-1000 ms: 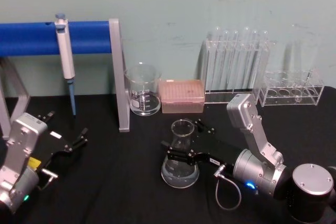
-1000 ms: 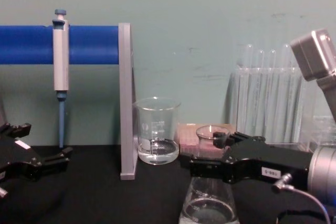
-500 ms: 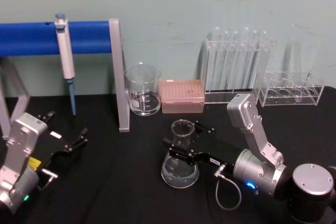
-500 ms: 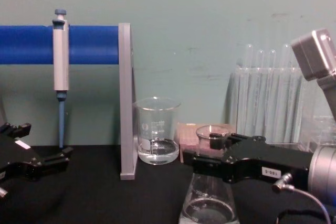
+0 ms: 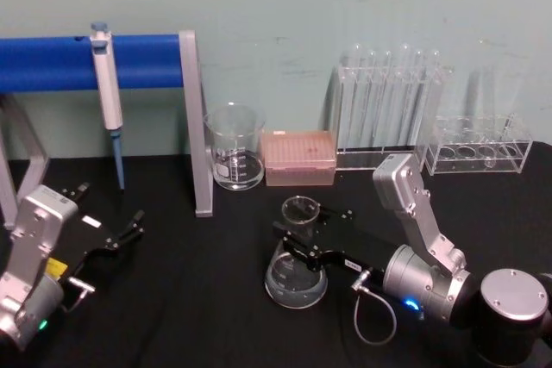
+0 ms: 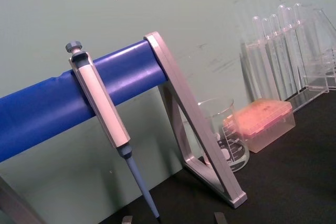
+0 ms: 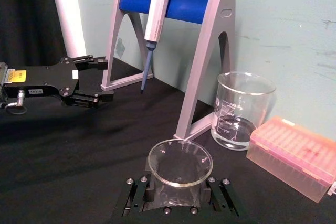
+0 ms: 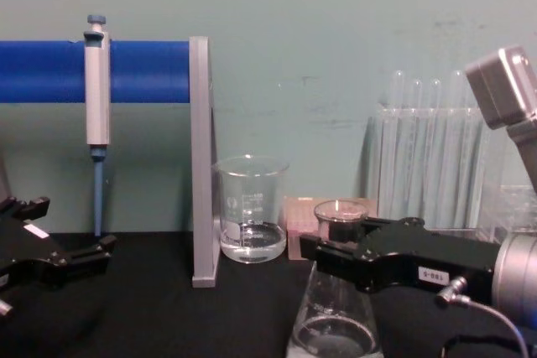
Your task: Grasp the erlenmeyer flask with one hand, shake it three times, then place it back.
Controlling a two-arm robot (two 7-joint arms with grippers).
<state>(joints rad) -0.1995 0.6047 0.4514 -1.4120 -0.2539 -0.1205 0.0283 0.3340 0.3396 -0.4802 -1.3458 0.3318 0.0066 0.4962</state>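
Erlenmeyer flask (image 5: 296,275) (upright) in end effector (image 5: 299,221)

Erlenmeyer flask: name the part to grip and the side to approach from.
Grip the clear glass conical Erlenmeyer flask at its narrow neck, below the flared rim, coming in level from the robot's right. The wide sloping body would likely slip between flat jaws, and the rim stops a slide. The right gripper holds it there.
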